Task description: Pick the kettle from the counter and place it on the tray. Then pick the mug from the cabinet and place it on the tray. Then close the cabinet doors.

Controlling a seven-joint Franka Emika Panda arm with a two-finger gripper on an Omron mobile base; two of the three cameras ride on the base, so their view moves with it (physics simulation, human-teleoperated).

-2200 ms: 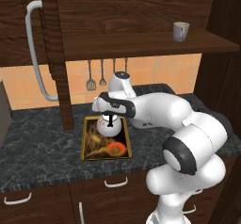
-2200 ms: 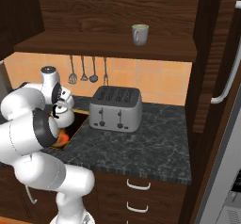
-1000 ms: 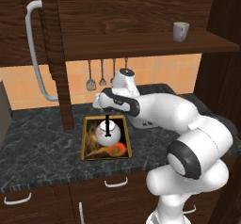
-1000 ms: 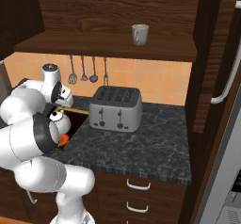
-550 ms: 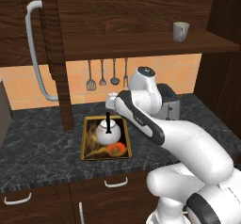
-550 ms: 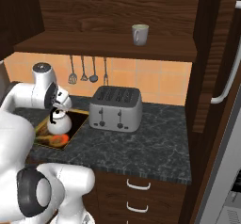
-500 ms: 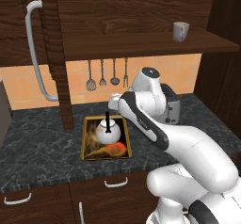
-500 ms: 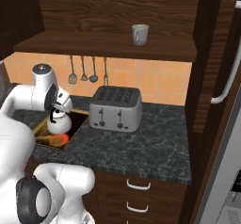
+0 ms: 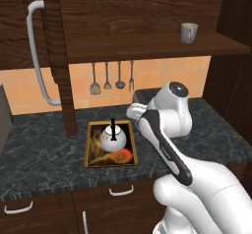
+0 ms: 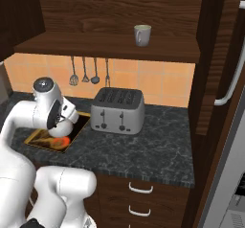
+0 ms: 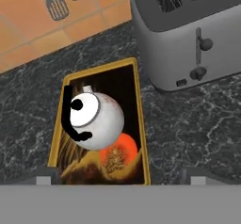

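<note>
The pincer (image 11: 115,177) stands fully open and holds nothing; its two tips rise well apart at the bottom of the hand view, above the near end of the tray (image 11: 140,119). The kettle (image 11: 96,118) sits upright inside the tray on the tabletop (image 9: 44,154), clear of both tips. The first placement therefore appears complete. Just beside the tray stands the toaster (image 11: 188,35).

The step in hand is judged to be the transfer to the mug (image 9: 189,32), which stands on the cabinet shelf (image 9: 147,48), well above and to the right.

Procedure advice: raise the hand straight up before swinging, so the tips clear the kettle handle. Approach the mug from the front, below the cabinet top, keeping the jaws wide. Centre them on the mug body, not the handle.
</note>
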